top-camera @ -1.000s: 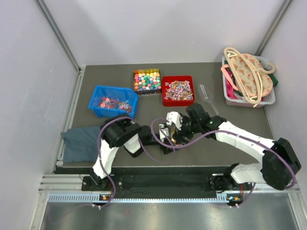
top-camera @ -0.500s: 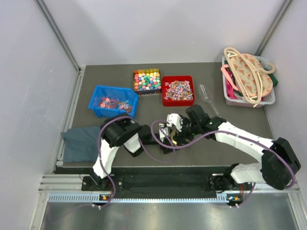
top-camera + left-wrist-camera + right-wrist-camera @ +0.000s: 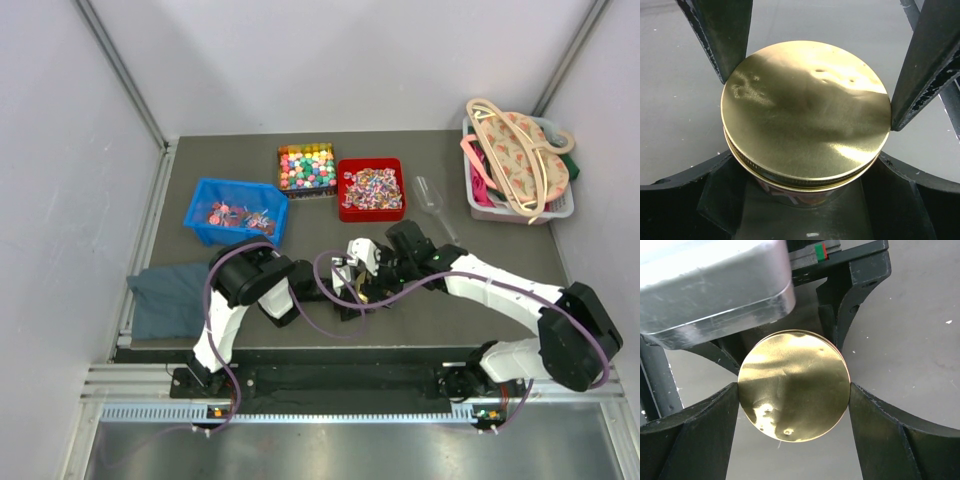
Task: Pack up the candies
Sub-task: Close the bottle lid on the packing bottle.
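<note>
Table point(image 3: 230, 160): dark surface, both arms meeting at its centre. White basket point(image 3: 560, 205) stands at 2 o'clock, grey cloth point(image 3: 165, 298) at 8 o'clock. The candies point(image 3: 307, 167) lie in three containers: blue bin point(image 3: 232, 236) at 10 o'clock, compartment tray point(image 3: 307, 193) at 12, and red bin point(image 3: 370, 215) just right of it. Left gripper point(image 3: 810, 85) is clamped on the jar point(image 3: 790, 192). Right gripper point(image 3: 794, 390) is clamped on the gold lid point(image 3: 800, 365), with a finger touching each side.
</note>
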{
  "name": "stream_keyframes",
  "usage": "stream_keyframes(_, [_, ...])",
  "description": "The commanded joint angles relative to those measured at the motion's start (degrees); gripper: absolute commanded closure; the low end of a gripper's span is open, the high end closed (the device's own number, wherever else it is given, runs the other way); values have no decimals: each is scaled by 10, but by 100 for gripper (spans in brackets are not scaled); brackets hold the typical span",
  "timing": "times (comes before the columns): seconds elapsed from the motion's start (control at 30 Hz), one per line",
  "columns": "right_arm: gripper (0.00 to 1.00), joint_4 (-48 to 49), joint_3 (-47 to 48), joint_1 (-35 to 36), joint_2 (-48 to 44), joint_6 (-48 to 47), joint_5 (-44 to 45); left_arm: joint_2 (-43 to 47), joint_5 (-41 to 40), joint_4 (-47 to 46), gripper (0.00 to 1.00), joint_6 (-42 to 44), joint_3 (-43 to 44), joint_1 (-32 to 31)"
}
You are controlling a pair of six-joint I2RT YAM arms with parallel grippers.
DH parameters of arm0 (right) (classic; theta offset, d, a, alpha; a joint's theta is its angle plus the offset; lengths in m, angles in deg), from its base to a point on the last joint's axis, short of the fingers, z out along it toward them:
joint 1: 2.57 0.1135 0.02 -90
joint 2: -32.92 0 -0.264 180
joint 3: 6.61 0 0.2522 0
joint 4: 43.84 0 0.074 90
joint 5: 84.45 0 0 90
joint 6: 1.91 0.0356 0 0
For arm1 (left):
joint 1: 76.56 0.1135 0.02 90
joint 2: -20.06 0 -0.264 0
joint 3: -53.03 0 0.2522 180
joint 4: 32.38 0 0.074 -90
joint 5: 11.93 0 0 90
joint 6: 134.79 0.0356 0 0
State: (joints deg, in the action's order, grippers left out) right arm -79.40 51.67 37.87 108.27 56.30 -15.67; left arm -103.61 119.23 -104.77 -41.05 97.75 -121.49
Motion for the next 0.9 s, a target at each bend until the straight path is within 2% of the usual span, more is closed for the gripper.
stream_keyframes(0.0, [43,12,-6,-1,10,6,-16,-25,-3,-112,41,-27,-5,5])
stream_keyframes(0.17, [42,18,-8,-1,8,9,-12,-26,-5,-112,41,-27,-5,5])
stream_keyframes(0.3, [21,8,-8,-3,11,1,-11,-26,-4,-113,41,-28,-4,5])
stream_keyframes(0.6, [2,-30,12,-28,-1,-6,-42,-26,-5,-113,41,-28,-3,5])
stream_keyframes(0.87, [1,-44,21,-49,-28,-6,-67,-28,-5,-113,41,-27,-2,5])
